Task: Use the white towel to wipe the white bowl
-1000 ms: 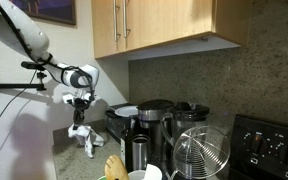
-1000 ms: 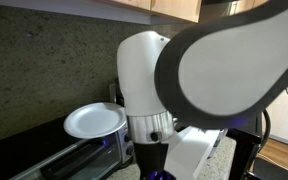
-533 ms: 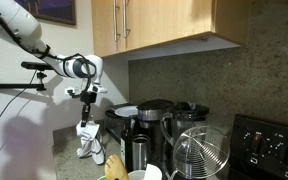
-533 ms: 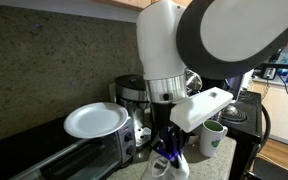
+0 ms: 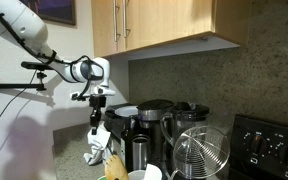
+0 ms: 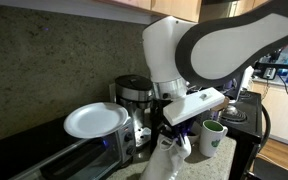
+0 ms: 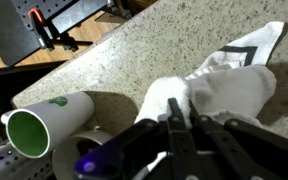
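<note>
My gripper (image 5: 97,126) is shut on the white towel (image 5: 97,150), which hangs bunched below it over the counter. The white bowl (image 5: 127,111), a shallow dish, sits on top of the black toaster oven (image 6: 54,155). In an exterior view the gripper (image 6: 174,133) and the towel (image 6: 171,160) are to the right of the bowl (image 6: 94,120) and lower than it, not touching it. In the wrist view the two fingers pinch the towel (image 7: 234,85) at my gripper (image 7: 182,102), above the speckled countertop (image 7: 134,50).
A white mug with a green inside (image 6: 212,138) stands close to the towel and also shows in the wrist view (image 7: 39,130). A black coffee maker (image 5: 154,115), a glass pot (image 5: 199,150), a wooden utensil and a stove (image 5: 274,145) crowd the counter. Wooden cabinets (image 5: 164,25) hang overhead.
My gripper has carried the towel sideways toward the toaster oven and appliances and a little higher. It has stayed shut on the towel.
</note>
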